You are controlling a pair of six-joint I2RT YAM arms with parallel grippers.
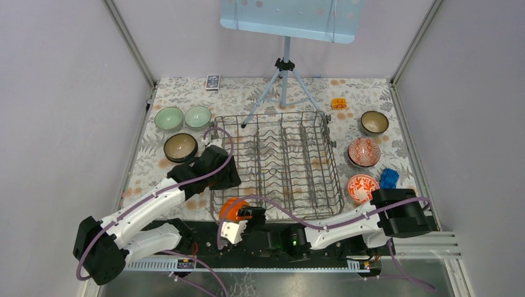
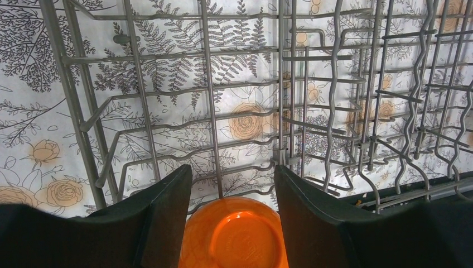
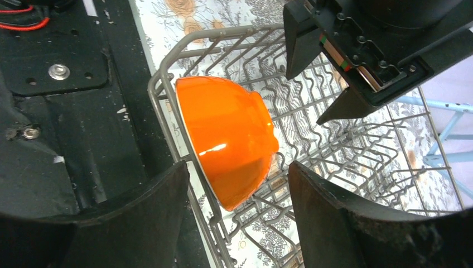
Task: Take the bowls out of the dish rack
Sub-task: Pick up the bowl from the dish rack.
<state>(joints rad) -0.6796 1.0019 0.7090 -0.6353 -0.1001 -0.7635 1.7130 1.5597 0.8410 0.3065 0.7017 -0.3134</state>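
Dish rack almost emptied: six bowls stand on the table, left and right of it. One orange bowl remains at its lower-left corner, with left gripper and right gripper both wide, holding nothing

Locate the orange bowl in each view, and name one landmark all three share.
Top external: orange bowl at the near-left corner of the dish rack.
Left wrist: orange bowl at bottom centre.
Right wrist: orange bowl left of centre, tipped on its side.
Shared landmark: the dish rack's grey wires.
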